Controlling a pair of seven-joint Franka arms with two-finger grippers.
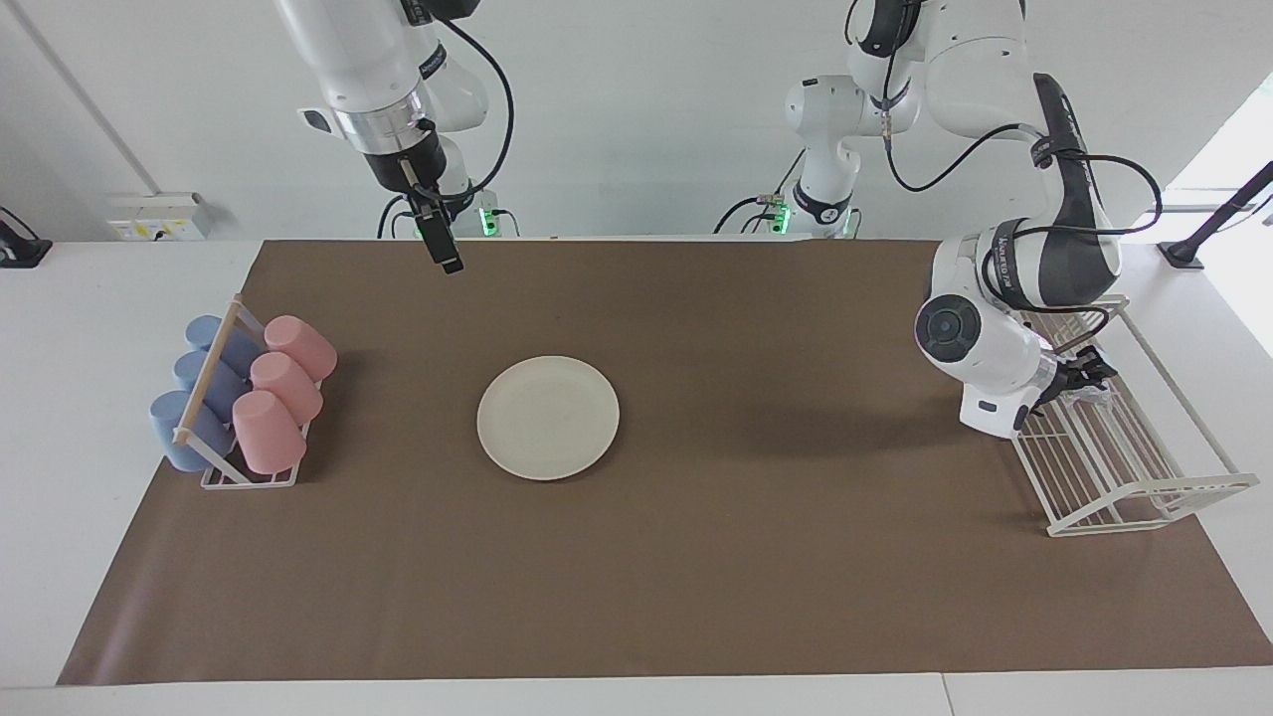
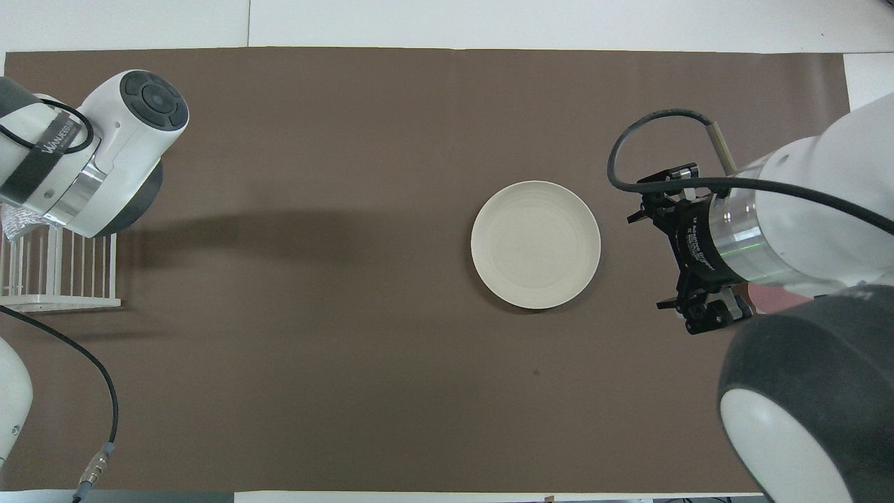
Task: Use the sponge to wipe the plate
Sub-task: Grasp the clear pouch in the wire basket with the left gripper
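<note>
The cream-white plate (image 1: 548,418) (image 2: 536,244) lies flat in the middle of the brown mat, with nothing on it. My left gripper (image 1: 1086,376) reaches down into the white wire rack (image 1: 1129,467) at the left arm's end of the table. Its fingers are still open near the silvery sponge (image 1: 1098,394), which peeks out from under the wrist (image 2: 19,225). My right gripper (image 1: 450,261) (image 2: 649,260) hangs open and empty high over the mat, apart from the plate.
A small rack of blue and pink cups (image 1: 244,398) stands at the right arm's end, mostly covered by the right arm in the overhead view. The wire rack (image 2: 59,272) sits at the mat's edge. The brown mat (image 1: 696,557) covers most of the table.
</note>
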